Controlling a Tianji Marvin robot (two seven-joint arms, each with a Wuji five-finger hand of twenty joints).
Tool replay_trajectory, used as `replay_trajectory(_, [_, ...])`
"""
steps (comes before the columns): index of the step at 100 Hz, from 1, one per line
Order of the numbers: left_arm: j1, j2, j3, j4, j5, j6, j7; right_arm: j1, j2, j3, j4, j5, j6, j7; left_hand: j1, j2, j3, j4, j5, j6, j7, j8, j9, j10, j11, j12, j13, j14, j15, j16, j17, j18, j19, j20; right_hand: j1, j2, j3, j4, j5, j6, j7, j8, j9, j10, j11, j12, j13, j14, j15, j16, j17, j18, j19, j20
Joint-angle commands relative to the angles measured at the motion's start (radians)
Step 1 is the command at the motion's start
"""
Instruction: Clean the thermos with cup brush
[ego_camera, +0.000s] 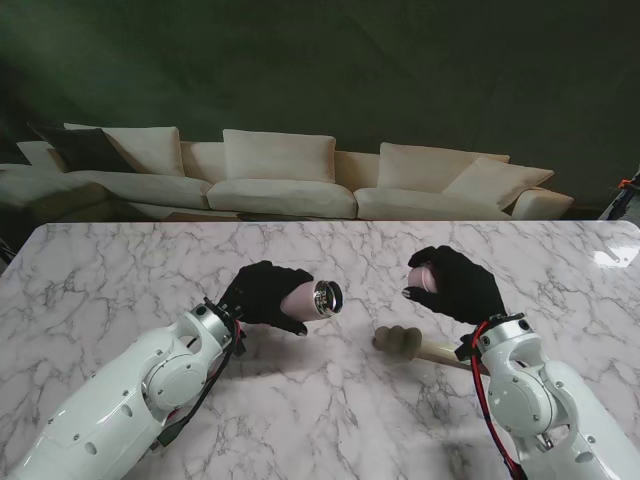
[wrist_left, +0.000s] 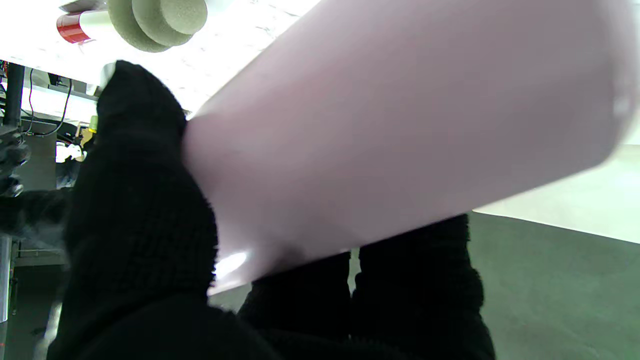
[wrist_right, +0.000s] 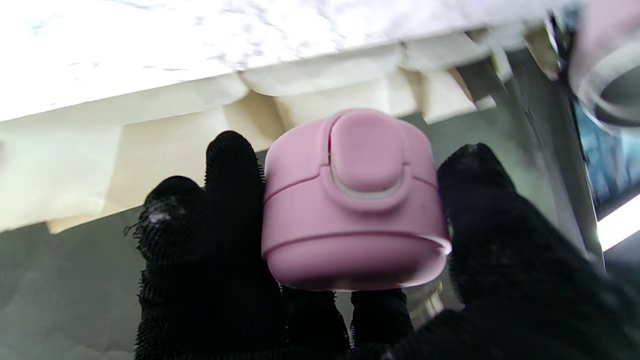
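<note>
L hand (ego_camera: 262, 294): fingers wrapped round pink thermos (ego_camera: 308, 300), held off table, open steel mouth twd R hand.
R hand (ego_camera: 455, 284): fingers closed on pink lid (wrist_right: 352, 200).
Cup brush (ego_camera: 412, 345): lying on marble table (ego_camera: 120, 270), near R wrist.
Writing: none legible.

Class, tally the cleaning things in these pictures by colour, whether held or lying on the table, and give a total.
Pink: 2, thermos in left hand, lid in right hand
Grey-headed: 1, brush on table
Total: 3
</note>
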Motion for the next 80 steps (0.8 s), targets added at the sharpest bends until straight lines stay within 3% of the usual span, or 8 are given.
replay_trajectory(1, [-0.005,-0.003,0.003,-0.001,0.001,-0.006,-0.003,0.035,0.021,0.003,0.066,-0.038,0.016,0.002,0.315,0.412,0.497,0.07,0.099,-0.164,0.121,0.027,0.04,-0.092,0.067,0.028,0.075,-0.109,0.163,0.055,0.027,-0.094,0.048,0.029,0.221,0.087,0.148,0.051,0.063,-0.056,0.062,-0.022,0.033,-0.073,0.028,0.021,-0.024,-0.19,0.036,0.019,-0.026,-0.123,0.028,0.026])
replay_trajectory(24, [-0.007,-0.005,0.007,0.005,-0.002,-0.013,0.008,0.169,0.047,-0.076,0.271,-0.143,0.065,0.02,0.317,0.415,0.494,0.069,0.098,-0.164,0.118,0.026,0.038,-0.092,0.066,0.025,0.073,-0.108,0.16,0.053,0.026,-0.096,0.045,0.028,0.207,0.099,0.142,0.051,0.047,-0.069,0.064,-0.029,-0.012,-0.084,0.02,0.018,-0.081,-0.205,0.028,0.022,-0.042,-0.161,0.041,0.037])
replay_trajectory(57, [-0.002,-0.004,0.007,-0.001,-0.004,-0.01,0.003,0.316,0.066,-0.242,0.503,-0.217,0.134,-0.047,0.321,0.42,0.489,0.069,0.098,-0.161,0.114,0.025,0.035,-0.091,0.064,0.02,0.07,-0.105,0.156,0.049,0.023,-0.095,0.042,0.027,0.201,0.119,0.138,0.05,0.031,-0.097,0.072,-0.039,-0.076,-0.104,0.013,0.002,-0.235,-0.202,-0.036,-0.001,-0.198,-0.146,0.011,0.054])
replay_trajectory(80, [0.001,-0.004,0.006,-0.006,-0.001,-0.009,0.002,0.378,0.084,-0.341,0.599,-0.261,0.157,-0.057,0.322,0.422,0.486,0.068,0.096,-0.161,0.112,0.026,0.034,-0.091,0.065,0.018,0.069,-0.105,0.156,0.048,0.023,-0.095,0.041,0.027,0.095,0.089,0.241,0.049,0.014,-0.108,0.0,-0.026,-0.143,-0.106,-0.021,-0.034,-0.348,-0.185,-0.125,-0.046,-0.333,-0.125,-0.069,0.106])
